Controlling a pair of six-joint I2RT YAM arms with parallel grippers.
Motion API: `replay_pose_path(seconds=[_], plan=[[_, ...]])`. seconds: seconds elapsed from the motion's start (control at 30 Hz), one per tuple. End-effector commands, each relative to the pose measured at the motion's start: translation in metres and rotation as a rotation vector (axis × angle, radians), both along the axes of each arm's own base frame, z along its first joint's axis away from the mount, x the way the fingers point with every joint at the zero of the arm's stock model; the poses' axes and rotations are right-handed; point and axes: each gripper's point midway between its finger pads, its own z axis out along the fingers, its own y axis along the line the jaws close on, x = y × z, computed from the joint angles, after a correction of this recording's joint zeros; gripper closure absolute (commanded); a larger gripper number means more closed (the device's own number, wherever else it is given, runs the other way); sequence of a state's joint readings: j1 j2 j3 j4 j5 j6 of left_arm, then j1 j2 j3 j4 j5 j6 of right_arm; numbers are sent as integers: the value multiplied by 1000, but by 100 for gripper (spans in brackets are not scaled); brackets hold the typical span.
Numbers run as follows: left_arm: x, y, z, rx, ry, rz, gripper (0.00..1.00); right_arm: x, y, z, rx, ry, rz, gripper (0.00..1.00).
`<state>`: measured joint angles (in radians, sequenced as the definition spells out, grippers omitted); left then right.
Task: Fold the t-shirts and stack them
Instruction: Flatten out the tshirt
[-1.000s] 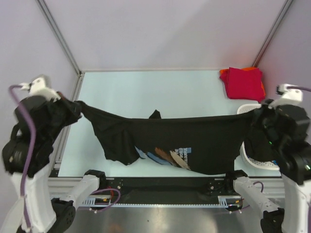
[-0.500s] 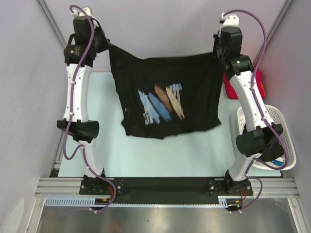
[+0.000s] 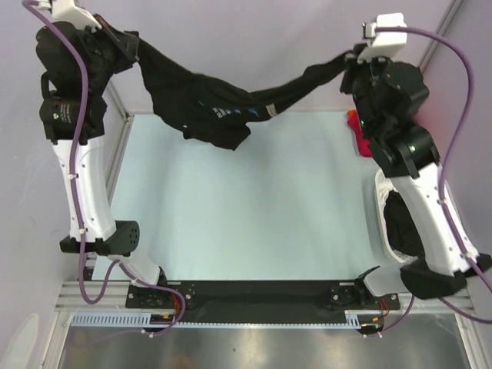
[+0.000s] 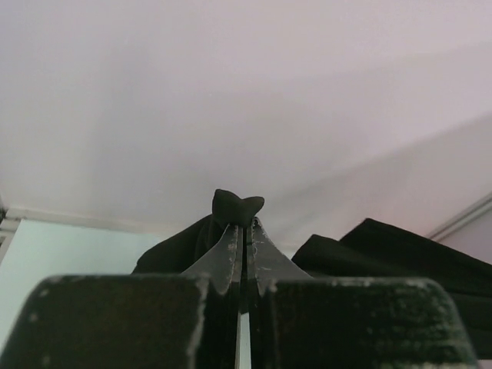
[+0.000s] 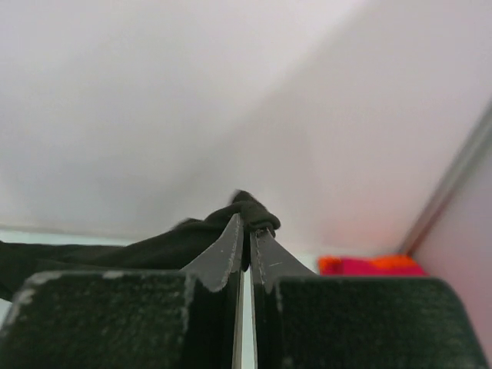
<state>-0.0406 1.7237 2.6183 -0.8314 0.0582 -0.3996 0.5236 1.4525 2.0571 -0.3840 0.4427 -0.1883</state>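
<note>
A black t-shirt [image 3: 223,108] with a coloured print hangs in the air, stretched between both grippers high above the far part of the table. My left gripper [image 3: 132,48] is shut on its left corner; in the left wrist view a tuft of black cloth [image 4: 237,206] sticks out past the gripper [image 4: 243,224]. My right gripper [image 3: 352,63] is shut on the right corner; the right wrist view shows black cloth [image 5: 250,209] pinched at the gripper [image 5: 247,227]. Folded crimson red and orange t-shirts [image 3: 358,138] lie at the far right, mostly hidden by the right arm; they also show in the right wrist view [image 5: 369,265].
A white lattice basket [image 3: 388,211] with dark cloth inside stands at the right edge of the table, partly behind the right arm. The pale table [image 3: 246,215] lies below. Metal frame posts [image 3: 119,108] run up at the back corners.
Both arms have swung the black shirt back and higher, from spread flat showing its print to a bunched sagging band. The grippers have stayed shut on it.
</note>
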Motion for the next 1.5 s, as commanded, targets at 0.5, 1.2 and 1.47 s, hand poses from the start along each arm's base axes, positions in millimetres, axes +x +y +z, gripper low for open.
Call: replay_pose_path(seconds=[0.5,1.2,1.47], plan=[[-67,-30,-80,129,230,45,100,-89,-78,-106,44,239,-197,100],[88,-11,-13,45,-76,105,100,137,-18,-55,27,61,-142,100],[-10,4,92,-11,-345,68,100,30,18,60,1,-215,-70,100]])
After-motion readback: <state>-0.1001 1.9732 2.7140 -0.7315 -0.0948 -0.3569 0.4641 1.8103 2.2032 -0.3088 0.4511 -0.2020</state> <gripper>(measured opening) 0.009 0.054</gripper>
